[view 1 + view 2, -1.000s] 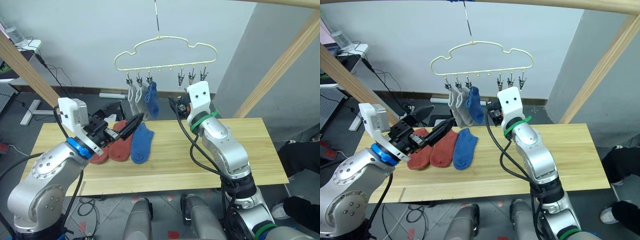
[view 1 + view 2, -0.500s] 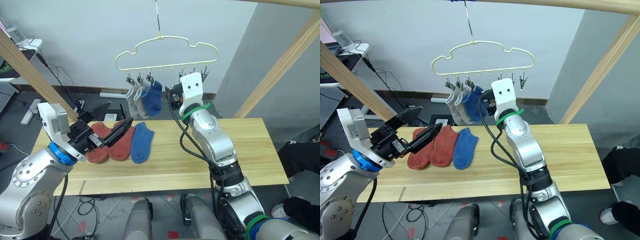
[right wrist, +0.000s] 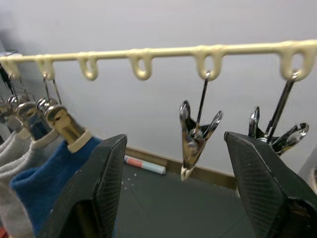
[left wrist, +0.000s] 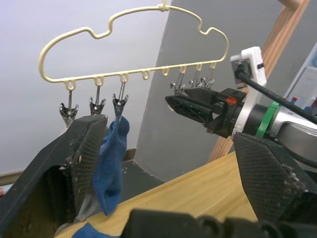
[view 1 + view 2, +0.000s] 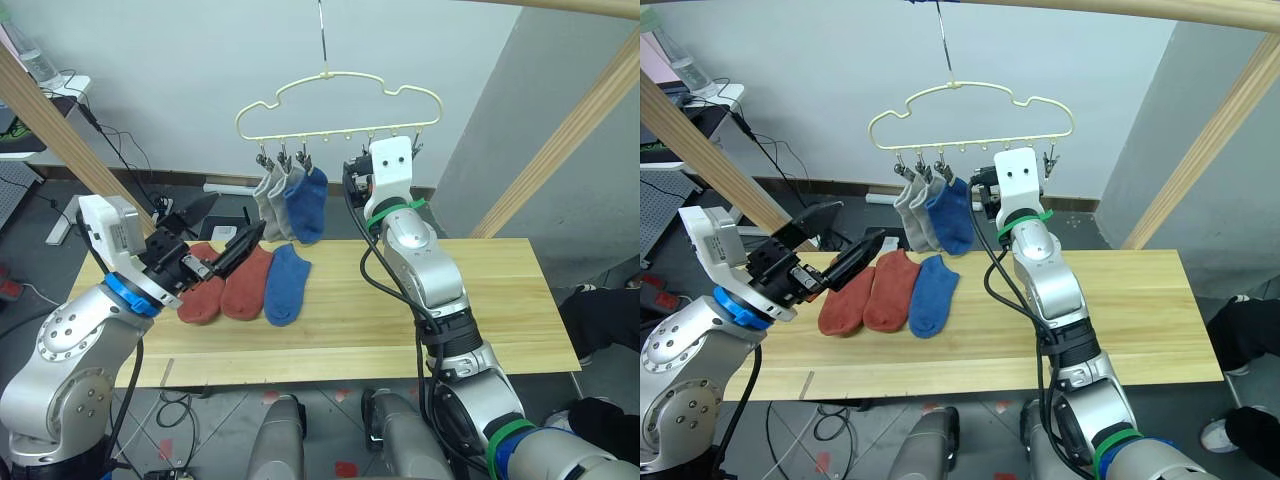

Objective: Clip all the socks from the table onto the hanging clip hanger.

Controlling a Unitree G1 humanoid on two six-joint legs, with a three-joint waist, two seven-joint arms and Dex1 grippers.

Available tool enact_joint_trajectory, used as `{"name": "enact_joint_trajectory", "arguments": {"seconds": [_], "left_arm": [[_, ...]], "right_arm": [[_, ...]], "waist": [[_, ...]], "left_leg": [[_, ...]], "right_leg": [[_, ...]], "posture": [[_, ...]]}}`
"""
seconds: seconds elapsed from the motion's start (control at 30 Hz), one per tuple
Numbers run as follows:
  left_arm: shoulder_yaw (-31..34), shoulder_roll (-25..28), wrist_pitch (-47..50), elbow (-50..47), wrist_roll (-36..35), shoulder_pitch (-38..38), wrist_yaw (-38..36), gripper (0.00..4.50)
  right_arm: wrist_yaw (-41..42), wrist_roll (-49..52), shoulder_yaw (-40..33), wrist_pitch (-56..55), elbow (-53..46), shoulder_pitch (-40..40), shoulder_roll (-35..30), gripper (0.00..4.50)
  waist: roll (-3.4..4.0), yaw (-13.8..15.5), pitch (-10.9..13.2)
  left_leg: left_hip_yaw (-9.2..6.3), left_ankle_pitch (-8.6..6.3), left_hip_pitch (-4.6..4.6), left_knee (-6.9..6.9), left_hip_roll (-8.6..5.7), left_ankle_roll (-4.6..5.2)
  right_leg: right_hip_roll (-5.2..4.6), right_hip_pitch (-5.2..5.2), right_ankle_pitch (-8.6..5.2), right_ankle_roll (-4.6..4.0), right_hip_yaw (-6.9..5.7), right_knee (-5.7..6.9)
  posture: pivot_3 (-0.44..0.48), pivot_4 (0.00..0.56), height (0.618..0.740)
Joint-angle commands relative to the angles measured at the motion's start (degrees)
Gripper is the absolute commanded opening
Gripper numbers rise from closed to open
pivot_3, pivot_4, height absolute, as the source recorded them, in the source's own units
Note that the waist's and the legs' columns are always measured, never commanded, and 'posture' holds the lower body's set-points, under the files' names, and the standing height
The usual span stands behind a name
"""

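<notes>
While right hand [image 3: 171, 193] gapes open, empty clip [image 3: 195, 136] just beyond, between fingers.

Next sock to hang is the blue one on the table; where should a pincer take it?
Likely the cuff end of the blue sock, from above: it lies flat, its far end free, a rust-red sock hard against its left side.

Head stereo pair looking down over table [image 5: 400, 330], both wrist views aimed about level, close, sharing the hanger [image 3: 148, 52] clips
</notes>
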Motion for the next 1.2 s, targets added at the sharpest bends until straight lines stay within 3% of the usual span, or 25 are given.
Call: {"name": "enact_joint_trajectory", "arguments": {"seconds": [0.03, 0.87, 0.97, 1.1, 1.2], "left_arm": [[-0.68, 0.01, -0.92, -1.58, -0.01, 0.11, 0.13, 4.50], [-1.82, 0.28, -1.33, -0.21, 0.65, -0.70, -0.29, 4.50], [-1.88, 1.06, 0.04, 1.07, -0.25, -3.03, -0.07, 4.50], [-1.71, 2.27, 1.94, 1.49, -1.59, -5.41, 0.42, 4.50], [-1.98, 2.32, 2.13, 1.77, -1.22, -5.93, 0.80, 4.50]], "right_arm": [[-0.89, -0.27, -0.69, -1.93, 0.11, -2.20, 0.89, 3.30], [2.94, 1.96, -1.19, -5.07, 2.29, -4.27, 2.70, 3.30], [2.78, 2.24, -1.69, -5.19, 2.50, -4.54, 2.91, 2.68], [2.97, 3.01, -2.31, -5.30, 2.39, -4.72, 3.51, 1.29], [2.59, 3.14, -2.32, -5.16, 2.34, -4.57, 3.52, 1.29]], "waist": [[0.00, 0.01, 0.00], [0.00, 0.01, 0.00], [0.00, 0.03, 0.00], [0.00, 0.01, 0.00], [0.00, -0.03, 0.00]], "left_leg": [[-0.01, 0.00, 0.00, 0.00, 0.00, 0.00], [-0.02, 0.00, 0.00, 0.00, 0.01, 0.00], [-0.04, 0.00, 0.00, 0.00, 0.01, 0.00], [-0.03, 0.00, 0.00, 0.00, 0.00, 0.00], [-0.03, 0.00, -0.01, -0.02, 0.00, 0.00]], "right_leg": [[0.00, 0.00, 0.00, 0.00, -0.01, 0.00], [0.00, 0.00, 0.00, 0.00, -0.02, 0.01], [0.00, 0.00, 0.00, 0.00, -0.04, 0.01], [0.01, 0.00, 0.00, 0.00, -0.03, 0.02], [0.01, 0.00, 0.00, 0.00, -0.03, -0.01]], "posture": [[0.137, 0.246, 0.740], [0.135, 0.248, 0.740], [0.130, 0.247, 0.740], [0.130, 0.247, 0.740], [0.131, 0.247, 0.740]]}}
